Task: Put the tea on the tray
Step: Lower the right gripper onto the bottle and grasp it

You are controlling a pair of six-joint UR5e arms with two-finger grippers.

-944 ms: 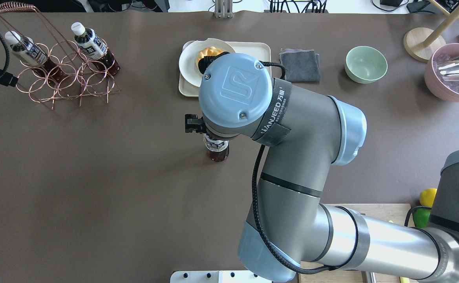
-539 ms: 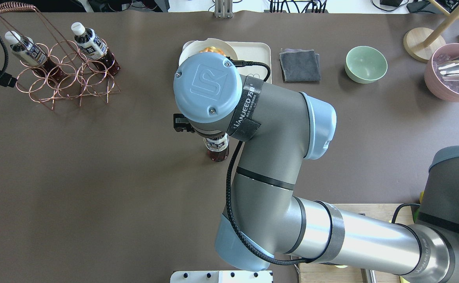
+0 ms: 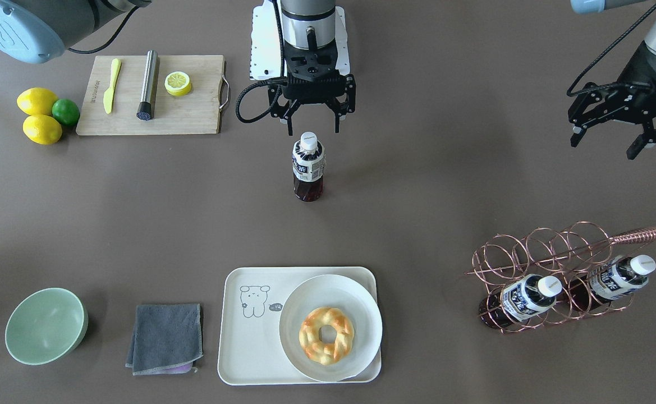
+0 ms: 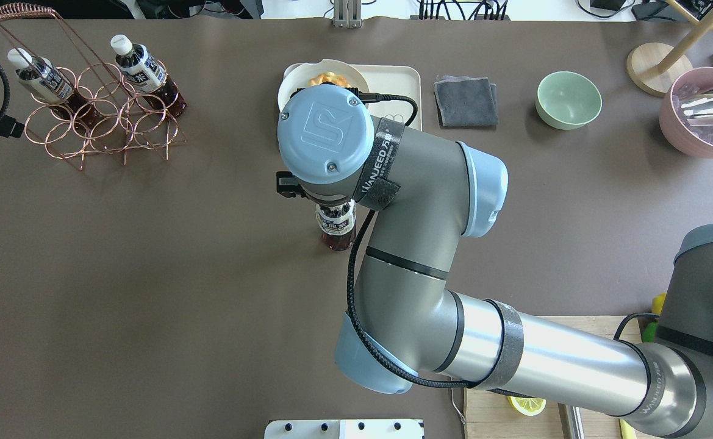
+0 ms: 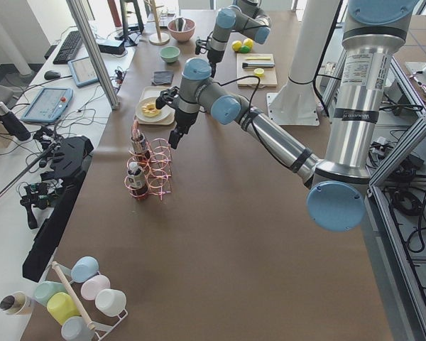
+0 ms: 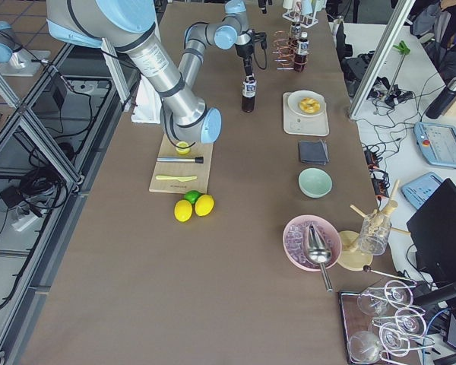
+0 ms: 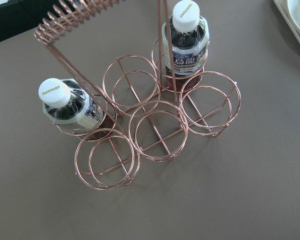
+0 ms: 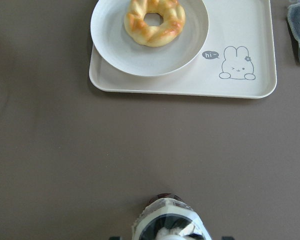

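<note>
A tea bottle (image 3: 308, 168) with a white cap stands upright mid-table, apart from the tray; it also shows in the overhead view (image 4: 336, 230) and at the bottom of the right wrist view (image 8: 170, 225). My right gripper (image 3: 313, 129) is open just above its cap, jaws spread to either side and not holding it. The cream tray (image 3: 249, 342) with the line drawing lies farther off (image 8: 235, 30) and carries a round white plate (image 3: 361, 303) with a doughnut (image 3: 326, 335). My left gripper (image 3: 602, 147) is open and empty, high above the rack.
A copper wire rack (image 3: 535, 247) holds two more tea bottles (image 7: 185, 42). A grey cloth (image 3: 165, 336) and a green bowl (image 3: 44, 325) lie beside the tray. A wooden board (image 3: 193, 112) with a lemon half, and lemons and a lime (image 3: 41, 115), are near the right arm's base.
The right arm's wrist has shifted left over the standing bottle, then a little back to the right. The bottle has not moved. The left arm is still.
</note>
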